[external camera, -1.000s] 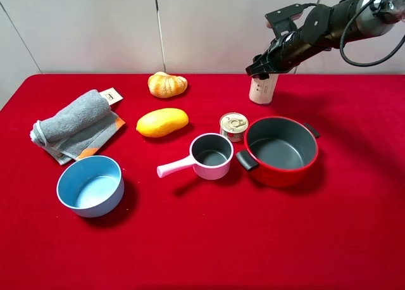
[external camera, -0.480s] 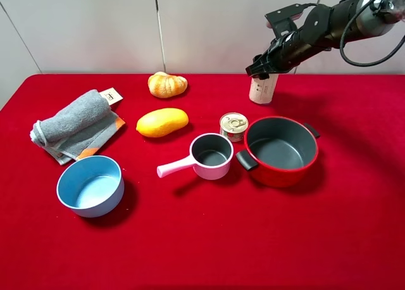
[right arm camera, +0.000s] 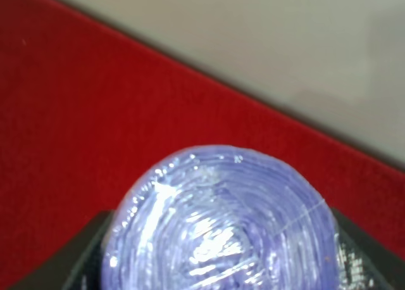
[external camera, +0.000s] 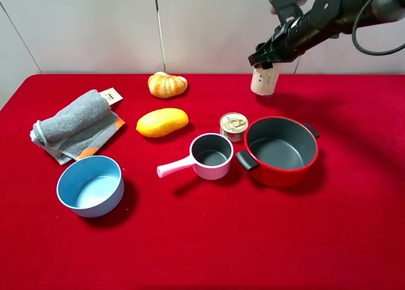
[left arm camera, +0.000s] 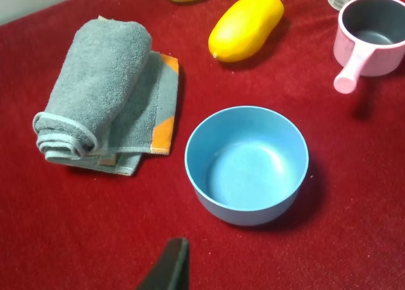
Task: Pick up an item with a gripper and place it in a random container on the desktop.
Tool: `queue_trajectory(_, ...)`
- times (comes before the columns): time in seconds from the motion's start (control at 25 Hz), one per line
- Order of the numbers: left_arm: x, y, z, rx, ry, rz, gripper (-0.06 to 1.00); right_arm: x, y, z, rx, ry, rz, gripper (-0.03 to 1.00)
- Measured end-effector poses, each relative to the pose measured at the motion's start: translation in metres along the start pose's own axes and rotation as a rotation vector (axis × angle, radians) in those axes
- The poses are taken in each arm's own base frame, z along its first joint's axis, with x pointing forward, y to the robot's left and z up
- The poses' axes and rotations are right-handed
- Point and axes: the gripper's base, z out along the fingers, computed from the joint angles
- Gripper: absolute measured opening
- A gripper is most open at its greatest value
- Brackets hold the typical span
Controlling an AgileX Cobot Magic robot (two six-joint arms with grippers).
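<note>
The item, a beige printed cylinder (external camera: 264,80) with a lilac crinkled top, hangs in my right gripper (external camera: 266,60) above the back of the red table, lifted off the cloth. The right wrist view shows its lilac top (right arm camera: 221,223) filling the space between the black jaws. The container, a light blue bowl (external camera: 90,185), stands at the front left; it also shows in the left wrist view (left arm camera: 247,164). Only one dark fingertip (left arm camera: 169,268) of my left gripper shows, near the bowl.
A red two-handled pot (external camera: 281,151), a pink handled saucepan (external camera: 209,156) and a silver pull-tab can (external camera: 233,126) stand in the middle. A yellow mango (external camera: 162,122), a golden-brown croissant and a rolled grey towel (external camera: 74,123) lie to the left.
My right gripper has lifted the item up off the table. Nothing else has moved.
</note>
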Motion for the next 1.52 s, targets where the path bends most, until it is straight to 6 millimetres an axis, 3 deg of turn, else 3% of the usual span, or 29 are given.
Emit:
queue_trajectory(0.24,0.0,0.0,0.0,0.0,0.0,0.0,0.99,-0.014,0.014,-0.02,-0.025,-0.016,-0.034,0.46)
queue_trajectory(0.6,0.0,0.0,0.0,0.0,0.0,0.0,0.99,-0.034,0.062,-0.056,-0.115,-0.026,-0.133,0.46)
queue_trajectory(1.04,0.0,0.0,0.0,0.0,0.0,0.0,0.99,-0.047,0.146,-0.103,-0.262,-0.047,-0.307,0.46)
queue_trajectory(1.52,0.0,0.0,0.0,0.0,0.0,0.0,0.99,-0.033,0.246,-0.134,-0.433,-0.058,-0.475,0.46)
